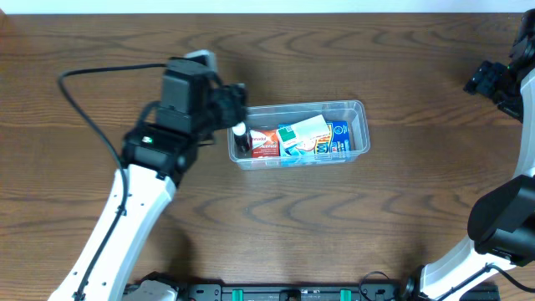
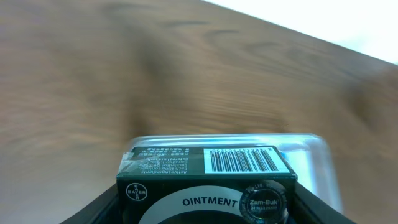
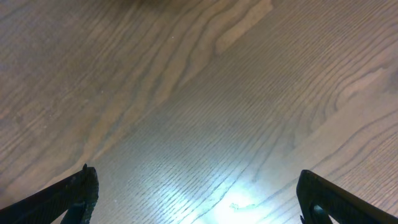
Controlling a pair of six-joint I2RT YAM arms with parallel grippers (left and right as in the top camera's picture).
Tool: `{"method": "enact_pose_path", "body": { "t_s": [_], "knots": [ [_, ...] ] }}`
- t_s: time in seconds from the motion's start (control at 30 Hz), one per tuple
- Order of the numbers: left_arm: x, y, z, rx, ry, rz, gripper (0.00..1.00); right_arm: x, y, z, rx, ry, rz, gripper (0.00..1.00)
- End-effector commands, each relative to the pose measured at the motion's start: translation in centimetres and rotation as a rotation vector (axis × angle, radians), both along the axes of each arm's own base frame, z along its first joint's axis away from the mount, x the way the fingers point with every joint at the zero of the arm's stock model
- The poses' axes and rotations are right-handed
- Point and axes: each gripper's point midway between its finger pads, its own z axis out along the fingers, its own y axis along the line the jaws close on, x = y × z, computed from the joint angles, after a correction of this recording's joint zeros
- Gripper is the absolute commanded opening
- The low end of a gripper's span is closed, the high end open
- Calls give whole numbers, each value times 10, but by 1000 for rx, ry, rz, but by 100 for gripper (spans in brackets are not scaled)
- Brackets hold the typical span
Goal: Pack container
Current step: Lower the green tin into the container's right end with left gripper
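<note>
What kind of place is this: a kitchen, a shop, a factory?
Most likely a robotics lab or test bench. Two robot arms, left arm and right arm, stand at a wood-grain table. The left gripper holds an ointment box at a clear container of small boxes.

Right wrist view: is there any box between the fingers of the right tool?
No, the right tool stands wide open and only the wooden table shows between its fingers.
</note>
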Motion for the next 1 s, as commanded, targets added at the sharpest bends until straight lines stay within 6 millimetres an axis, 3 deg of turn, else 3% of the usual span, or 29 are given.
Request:
{"method": "enact_pose_path", "body": {
  "t_s": [0.0, 0.2, 0.4, 0.6, 0.83, 0.97],
  "knots": [
    [-8, -46, 20, -46, -66, -112, 53, 0, -4, 4, -17, -1, 0, 99],
    [-22, -123, 22, -89, -132, -286, 53, 0, -4, 4, -17, -2, -1, 99],
    [-27, -185, -12, -92, -121, -396, 54, 0, -4, 4, -17, -1, 0, 99],
    [-18, -208, -42, -97, -101, -404, 53, 0, -4, 4, -17, -1, 0, 99],
    [-13, -218, -57, -100, -94, -409, 53, 0, -4, 4, -17, -1, 0, 99],
    [-11, -224, -64, -116, -84, -399, 48, 0, -4, 4, -17, -1, 0, 99]
  ]
}}
